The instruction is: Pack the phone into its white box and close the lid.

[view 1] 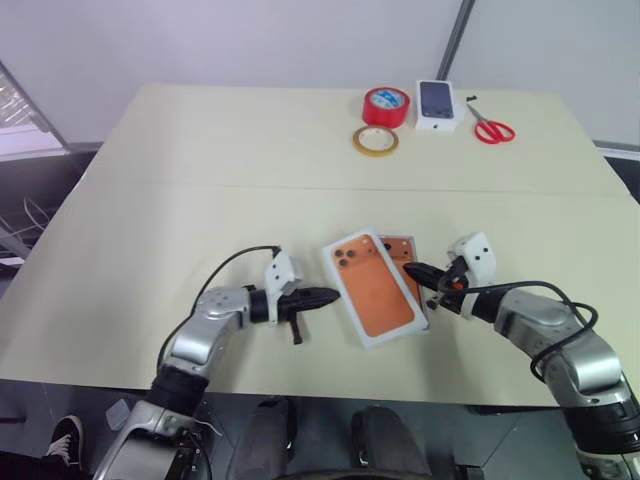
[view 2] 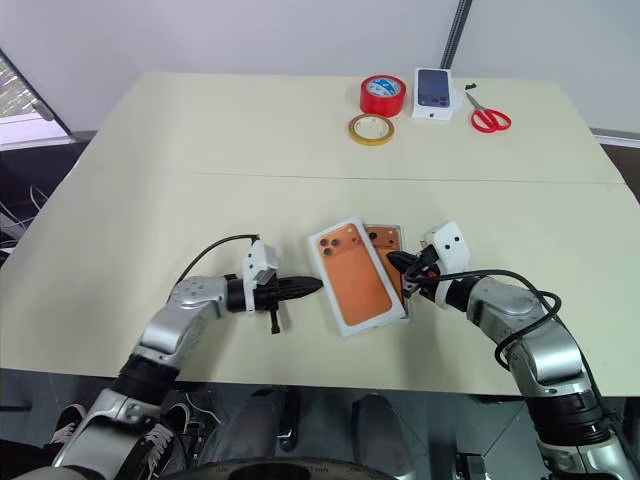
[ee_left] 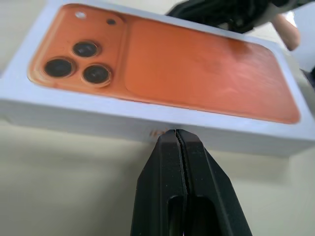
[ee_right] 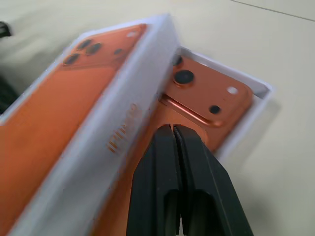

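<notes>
The lid (view 1: pixel 370 285), white with an orange phone picture on top, lies askew near the table's front edge. It partly covers the white box (ee_right: pixel 257 92) and leans on it. The phone (ee_right: pixel 206 96) lies inside the box, and its camera end shows past the lid's right side. My left gripper (ee_left: pixel 175 133) is shut and empty, with its tips right at the lid's left side wall. My right gripper (ee_right: pixel 171 129) is also shut with nothing between the fingers. Its tips are at the seam where the lid's right edge meets the phone.
At the table's far side stand a red tape roll (view 1: pixel 386 105), a yellowish tape ring (view 1: pixel 375 141), a small white box printed with a dark phone (view 1: pixel 437 105) and red scissors (view 1: pixel 492 129). The table's front edge (view 1: pixel 330 388) runs just below both arms.
</notes>
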